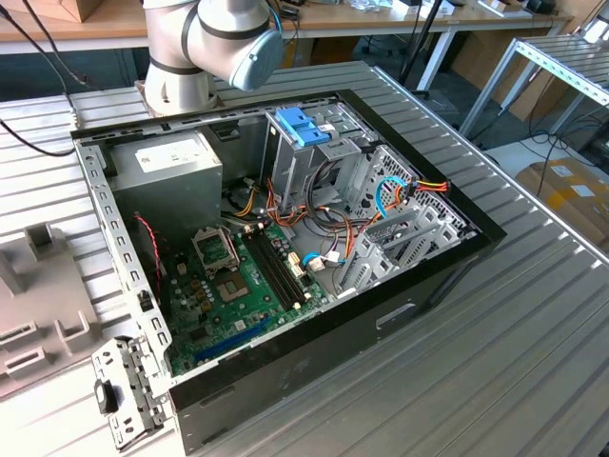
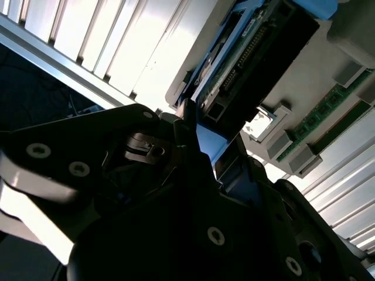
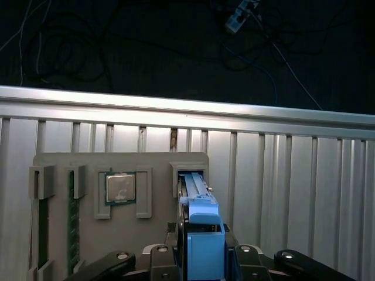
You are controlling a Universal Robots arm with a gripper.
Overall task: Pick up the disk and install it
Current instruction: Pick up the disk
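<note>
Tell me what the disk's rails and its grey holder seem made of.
Rails of the disk look like smooth, bright blue moulded plastic, uniform in colour. The holder looks like matt grey plastic, judging by its blocky slots; painted metal cannot be excluded.

The computer case (image 1: 409, 286) lies in the middle of your worktop (image 1: 533, 362), with the arm's base (image 1: 176, 81) behind it at the far edge. A holder (image 1: 38, 314) lies beside the case, at the exterior view's left. In the first wrist view that holder (image 3: 152, 167) lies close to a worktop edge. The disk (image 3: 198, 205) stands in its slot, and the tool (image 3: 202, 260) straddles the disk, a finger against each side. A processor chip (image 3: 120, 188) sits in the next pocket, and a memory module (image 2: 331, 108) lies beyond that.
</note>
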